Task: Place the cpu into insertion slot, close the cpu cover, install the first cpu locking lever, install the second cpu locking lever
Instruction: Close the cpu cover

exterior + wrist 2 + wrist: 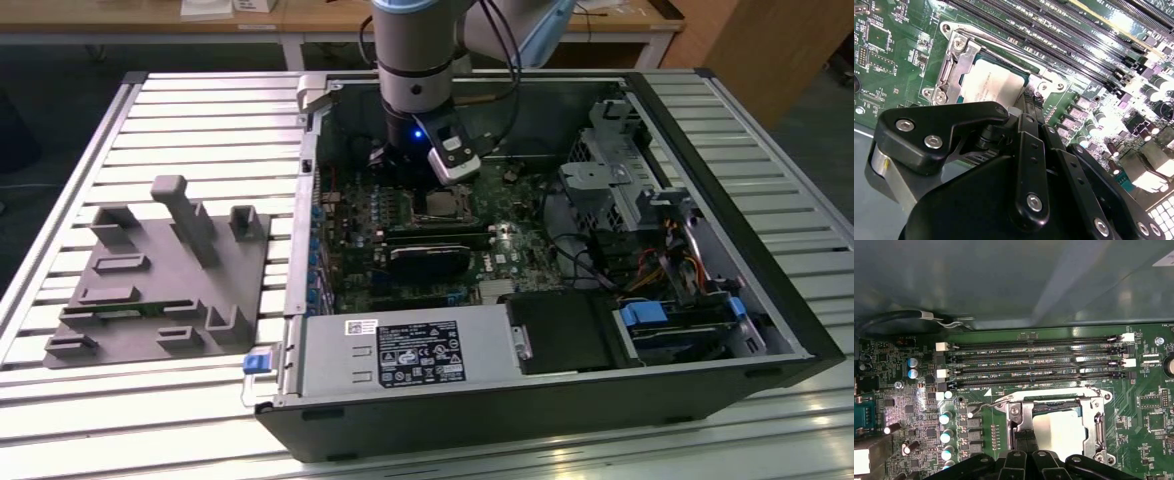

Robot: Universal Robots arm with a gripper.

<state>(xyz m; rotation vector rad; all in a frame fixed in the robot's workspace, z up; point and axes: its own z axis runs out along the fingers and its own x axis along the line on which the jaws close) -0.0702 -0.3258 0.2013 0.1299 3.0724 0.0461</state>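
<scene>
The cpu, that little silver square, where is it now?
In both wrist views the cpu sits in the insertion slot on the green board, framed by the cpu cover, next to the long black memory slots.

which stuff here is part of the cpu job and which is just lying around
Job in hand:
- cpu
- cpu cover
- gripper, over the cpu

Just lying about:
- memory slots
- black cable
- grey fixture on the table
- power supply
</scene>
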